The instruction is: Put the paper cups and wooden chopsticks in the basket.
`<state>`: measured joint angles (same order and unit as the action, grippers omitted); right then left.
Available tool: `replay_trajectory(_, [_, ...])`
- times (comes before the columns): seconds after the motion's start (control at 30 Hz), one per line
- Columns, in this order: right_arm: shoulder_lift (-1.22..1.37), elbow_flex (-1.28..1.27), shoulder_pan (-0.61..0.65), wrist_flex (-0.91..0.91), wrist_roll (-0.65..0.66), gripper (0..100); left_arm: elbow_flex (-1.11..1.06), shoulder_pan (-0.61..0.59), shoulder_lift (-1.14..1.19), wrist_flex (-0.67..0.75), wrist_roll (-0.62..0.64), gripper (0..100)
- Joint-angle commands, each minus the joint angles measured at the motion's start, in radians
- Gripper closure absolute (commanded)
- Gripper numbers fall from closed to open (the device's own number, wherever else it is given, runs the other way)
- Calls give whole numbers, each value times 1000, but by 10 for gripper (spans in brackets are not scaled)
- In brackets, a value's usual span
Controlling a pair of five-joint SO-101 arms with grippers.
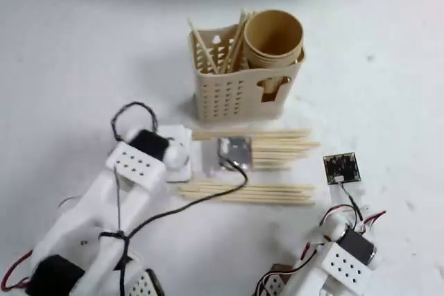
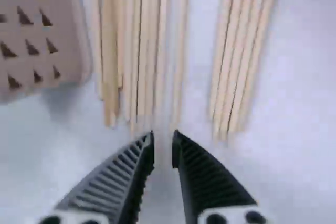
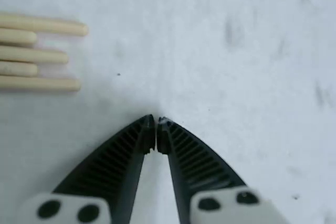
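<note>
- High view, we count: one basket (image 1: 239, 91), one paper-cup stack (image 1: 274, 36) inside, an upper chopstick bundle (image 1: 281, 145) and a lower chopstick bundle (image 1: 250, 192) below it.
- Our left gripper (image 2: 163, 140) is barely parted, our right gripper (image 3: 156, 124) pinched closed; both are empty.

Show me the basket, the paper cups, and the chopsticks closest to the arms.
basket (image 1: 236, 98), high view, perforated front wall.
paper cups (image 1: 274, 36), high view, inside of the top cup.
chopsticks (image 1: 270, 193), high view, right half of that row.
</note>
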<state>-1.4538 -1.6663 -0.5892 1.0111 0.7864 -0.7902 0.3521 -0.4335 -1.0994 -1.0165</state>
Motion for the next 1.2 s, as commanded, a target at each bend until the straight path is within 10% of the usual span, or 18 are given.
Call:
replay_trajectory(0.0, [-5, 3, -19, -16, 12, 974, -5, 111, 4, 66, 41, 900])
replay_trajectory(0.53, [-5, 3, -19, -16, 12, 974, 391, 130, 674, 187, 81, 902])
replay_trajectory(1.17, [-5, 3, -19, -16, 12, 974, 338, -117, 504, -49, -6, 978])
